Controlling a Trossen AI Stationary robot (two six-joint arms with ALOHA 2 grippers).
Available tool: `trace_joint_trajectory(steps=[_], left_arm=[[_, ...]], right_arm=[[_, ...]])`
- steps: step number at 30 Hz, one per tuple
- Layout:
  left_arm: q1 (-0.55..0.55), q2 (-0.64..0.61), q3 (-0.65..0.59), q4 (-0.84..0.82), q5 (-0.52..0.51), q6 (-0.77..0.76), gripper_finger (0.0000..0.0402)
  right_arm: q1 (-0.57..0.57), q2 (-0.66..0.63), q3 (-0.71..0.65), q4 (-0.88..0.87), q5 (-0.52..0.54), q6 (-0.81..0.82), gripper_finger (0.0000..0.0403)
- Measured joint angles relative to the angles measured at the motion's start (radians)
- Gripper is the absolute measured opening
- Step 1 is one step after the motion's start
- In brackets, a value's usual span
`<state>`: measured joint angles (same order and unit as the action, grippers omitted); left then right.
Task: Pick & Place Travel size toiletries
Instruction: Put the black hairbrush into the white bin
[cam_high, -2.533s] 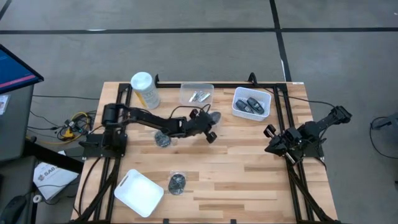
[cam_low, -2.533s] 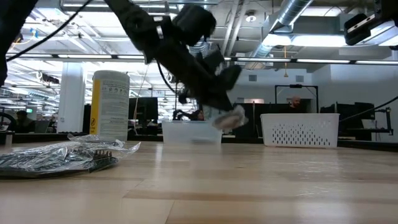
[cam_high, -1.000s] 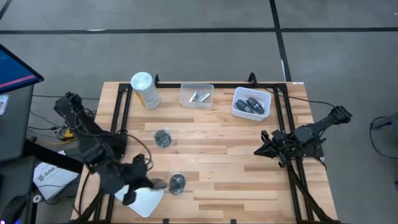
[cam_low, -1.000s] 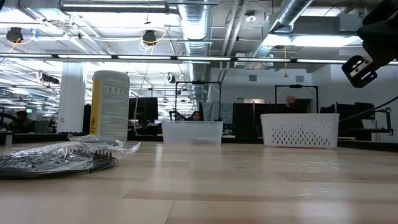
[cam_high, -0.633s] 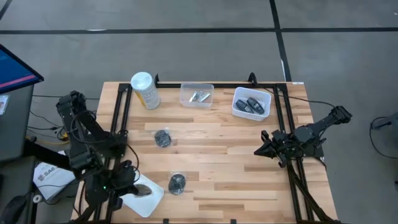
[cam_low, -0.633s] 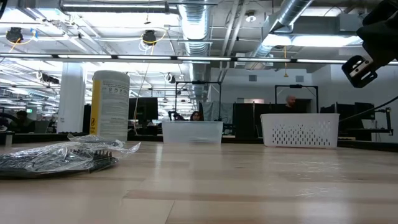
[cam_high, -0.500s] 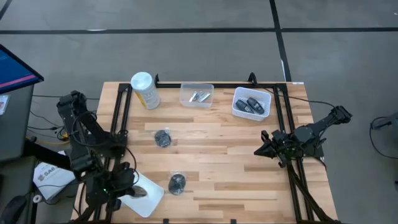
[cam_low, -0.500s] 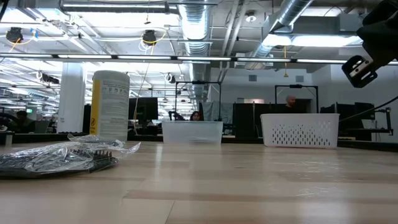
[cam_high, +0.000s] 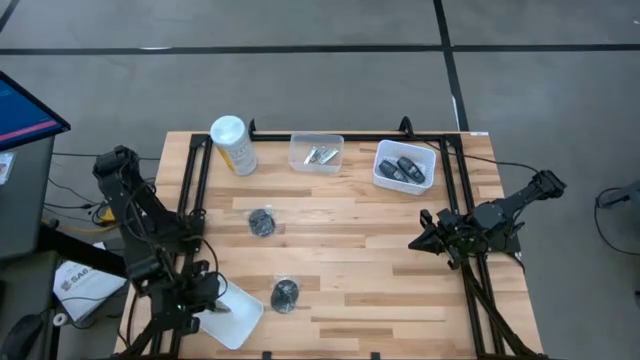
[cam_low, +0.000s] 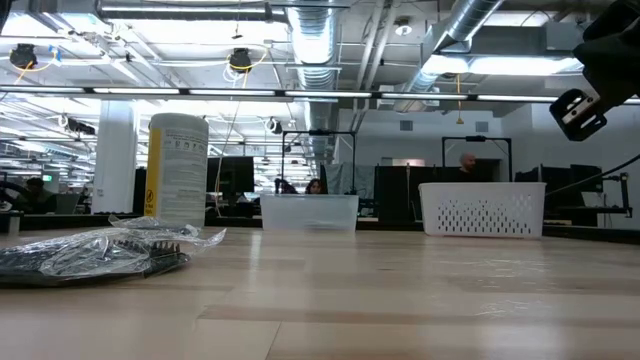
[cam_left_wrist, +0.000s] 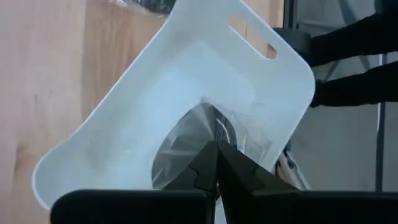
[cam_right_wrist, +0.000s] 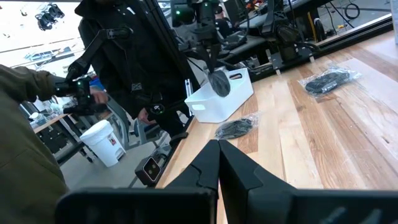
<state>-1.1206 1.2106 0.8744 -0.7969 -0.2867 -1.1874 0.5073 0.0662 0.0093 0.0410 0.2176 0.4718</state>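
Observation:
My left gripper (cam_high: 216, 305) is shut on a dark round lump in clear wrapping (cam_right_wrist: 219, 84) and hangs over the white tray (cam_high: 238, 318) at the table's near left corner. Two more wrapped lumps lie on the wood, one mid-table (cam_high: 262, 222) and one beside the tray (cam_high: 285, 294). Silvery tubes lie in the clear bin (cam_high: 316, 153), and dark oblong pieces in the white basket (cam_high: 404, 166), both at the far edge. My right gripper (cam_high: 418, 243) is shut and empty, above the table's right side. My left gripper pinches the clear wrapping (cam_left_wrist: 208, 127) of the dark lump between its two fingertips, coming from above and pointing down. The lump (cam_left_wrist: 186, 146) hangs below the fingers. In the right wrist view it is lifted clear above the tray (cam_right_wrist: 224, 98).
A tall pale-yellow canister (cam_high: 232, 143) stands at the far left. Bare wood stretches between the tray and my right arm. A person in dark clothing (cam_right_wrist: 124, 56) stands beyond the table's left edge.
My left gripper has travelled toward the table's left edge, from mid-table, just short of the clear bin, to above the white tray, staying shut on its own wrapped lump, which has gone with it. The right arm has lowered and turned its gripper.

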Motion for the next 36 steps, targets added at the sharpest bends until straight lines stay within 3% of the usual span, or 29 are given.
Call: trace_joint_trajectory(steps=[7,11,16,21,25,29,36], left_arm=[[0.001,0.0,-0.039,0.021,0.01,-0.005,0.0032],[0.008,0.0,-0.039,0.048,0.012,-0.059,0.008],[0.07,-0.025,-0.039,0.257,-0.014,-0.078,0.0156],[0.231,-0.079,-0.039,0.326,-0.205,-0.097,0.0203],[0.399,-0.112,-0.039,0.328,-0.323,0.071,0.0208],[0.604,-0.113,-0.038,0.286,-0.319,0.168,0.0207],[0.944,-0.068,-0.038,0.007,-0.217,0.092,0.021]], right_arm=[[0.0,0.0,0.0,0.0,0.0,0.0,0.0],[0.0,0.0,0.0,0.0,0.0,0.0,0.0],[0.0,0.0,0.0,0.0,0.0,0.0,0.0],[0.0,0.0,0.0,0.0,0.0,0.0,0.0],[0.0,0.0,0.0,0.0,0.0,0.0,0.0],[0.0,0.0,0.0,0.0,0.0,0.0,0.0],[0.0,0.0,0.0,0.0,0.0,0.0,0.0]])
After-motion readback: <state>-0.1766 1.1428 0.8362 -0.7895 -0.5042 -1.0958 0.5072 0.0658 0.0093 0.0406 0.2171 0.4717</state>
